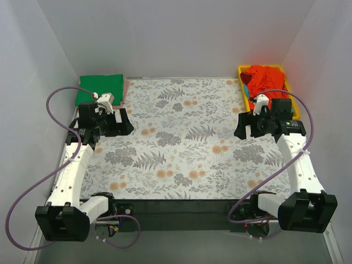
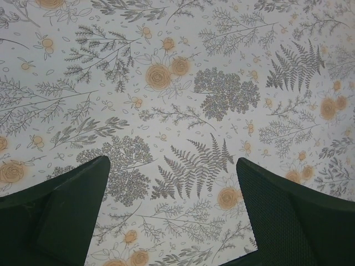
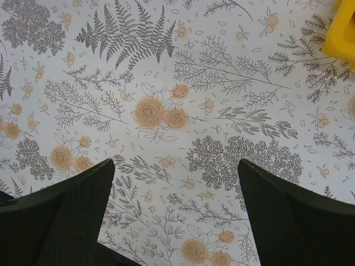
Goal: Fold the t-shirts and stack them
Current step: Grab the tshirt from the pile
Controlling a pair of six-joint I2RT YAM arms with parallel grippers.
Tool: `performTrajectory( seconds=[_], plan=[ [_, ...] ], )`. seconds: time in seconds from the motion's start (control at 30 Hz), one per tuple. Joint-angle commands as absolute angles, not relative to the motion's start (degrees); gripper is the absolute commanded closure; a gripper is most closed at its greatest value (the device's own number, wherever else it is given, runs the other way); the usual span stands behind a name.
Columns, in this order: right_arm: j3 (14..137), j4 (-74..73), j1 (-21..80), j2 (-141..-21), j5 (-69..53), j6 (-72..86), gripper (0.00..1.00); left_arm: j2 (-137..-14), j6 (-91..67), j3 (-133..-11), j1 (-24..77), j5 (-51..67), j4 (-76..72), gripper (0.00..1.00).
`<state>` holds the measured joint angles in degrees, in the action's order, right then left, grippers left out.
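Our right end effector (image 1: 242,125), jaws apart like the left end effector (image 1: 124,122), hovers nearest the crumpled orange-red cloth t-shirt (image 1: 265,81), upper right.

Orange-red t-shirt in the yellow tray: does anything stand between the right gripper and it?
Nothing visible blocks it. The right gripper hangs open over the floral tablecloth beside the yellow tray, and the orange-red t-shirt lies heaped inside it, uncovered. Only the tray's low wall lies between them.
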<state>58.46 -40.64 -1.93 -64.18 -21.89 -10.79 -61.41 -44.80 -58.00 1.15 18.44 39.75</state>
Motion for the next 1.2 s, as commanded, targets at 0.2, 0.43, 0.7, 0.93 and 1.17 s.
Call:
performTrajectory(
  seconds=[0.2,0.43,0.7,0.93,1.17],
  plan=[
    [76.6,-40.3,-4.8,-75.1,-22.2,-15.2,0.02,-62.8,-43.7,-62.9,1.3,22.8,39.7,0.02],
    [106.0,-40.5,-12.6,-100.0,-21.5,-14.5,0.02,-66.2,-43.7,-67.6,1.3,25.2,41.2,0.02],
    [129.1,-33.7,-14.2,-126.5,-15.7,-14.3,0.02,-67.5,-43.1,-66.4,1.3,24.5,39.9,0.02],
    [128.5,-22.0,-14.4,-137.4,-8.5,-15.1,0.02,-69.0,-43.1,-66.4,1.3,23.3,40.3,0.02],
    [128.1,-20.7,-14.8,-143.8,-4.9,-17.8,0.24,-68.9,-43.4,-67.0,1.3,23.6,41.4,0.02]
  ],
)
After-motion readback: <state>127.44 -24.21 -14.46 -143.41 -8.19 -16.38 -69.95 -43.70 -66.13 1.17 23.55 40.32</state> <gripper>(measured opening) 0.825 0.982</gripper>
